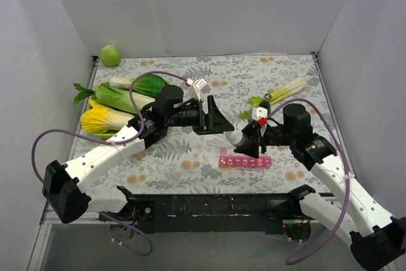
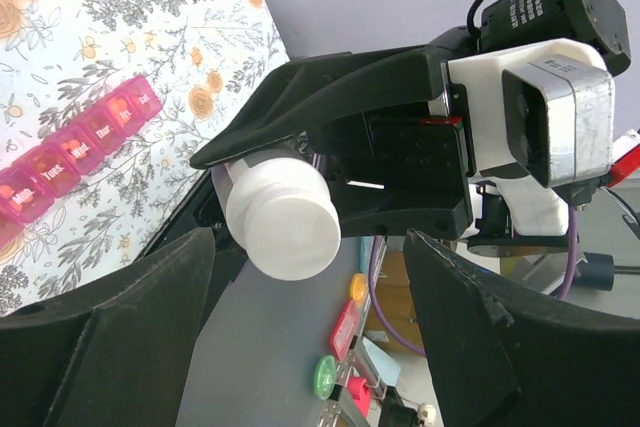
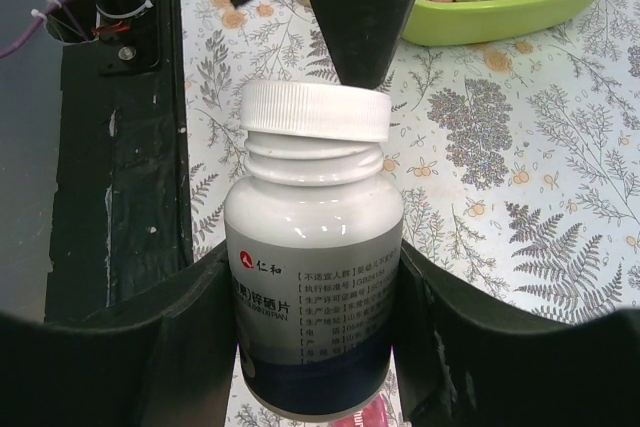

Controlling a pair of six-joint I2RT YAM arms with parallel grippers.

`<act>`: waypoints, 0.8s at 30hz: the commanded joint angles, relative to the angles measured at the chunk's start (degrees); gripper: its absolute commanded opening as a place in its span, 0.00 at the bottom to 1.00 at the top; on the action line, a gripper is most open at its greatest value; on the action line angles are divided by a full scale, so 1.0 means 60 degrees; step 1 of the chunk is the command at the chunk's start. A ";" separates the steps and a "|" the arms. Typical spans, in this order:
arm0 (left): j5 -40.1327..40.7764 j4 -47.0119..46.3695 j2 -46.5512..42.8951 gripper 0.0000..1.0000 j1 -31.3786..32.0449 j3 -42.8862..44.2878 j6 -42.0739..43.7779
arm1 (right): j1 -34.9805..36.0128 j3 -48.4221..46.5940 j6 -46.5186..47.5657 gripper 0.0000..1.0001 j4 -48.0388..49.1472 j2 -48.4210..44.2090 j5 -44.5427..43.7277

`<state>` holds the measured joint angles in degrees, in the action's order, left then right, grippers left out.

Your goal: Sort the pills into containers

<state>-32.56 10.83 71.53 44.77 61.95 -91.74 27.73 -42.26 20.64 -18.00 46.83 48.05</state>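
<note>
The right tool point(image 1: 252, 145) pinches a white pill bottle point(image 3: 315, 277) over the bench point(image 1: 171, 157), near the pink pill organizer point(image 1: 245, 161). The left tool point(image 1: 219, 122) is spread, just beside the bottle's cap point(image 2: 283, 222).

You read 仁和 beside a red mark on the pill bottle point(image 3: 313, 277) label, smaller print below too blurred, day abbreviations Tues, Wed, Thur on the pink organizer point(image 2: 75, 152) lids

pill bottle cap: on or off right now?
On. White cap sits atop the bottle neck, threads showing below; tightness cannot tell.
</note>
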 commanded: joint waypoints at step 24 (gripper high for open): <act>-0.0376 0.0199 0.0471 0.19 0.0345 0.0322 0.0788 | 0.0169 -0.0603 0.0485 0.01 -0.0340 0.0280 -0.0873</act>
<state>-35.42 7.62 74.39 46.33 60.14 -91.39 28.34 -42.74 22.22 -19.16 47.46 46.24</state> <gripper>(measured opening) 0.412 0.600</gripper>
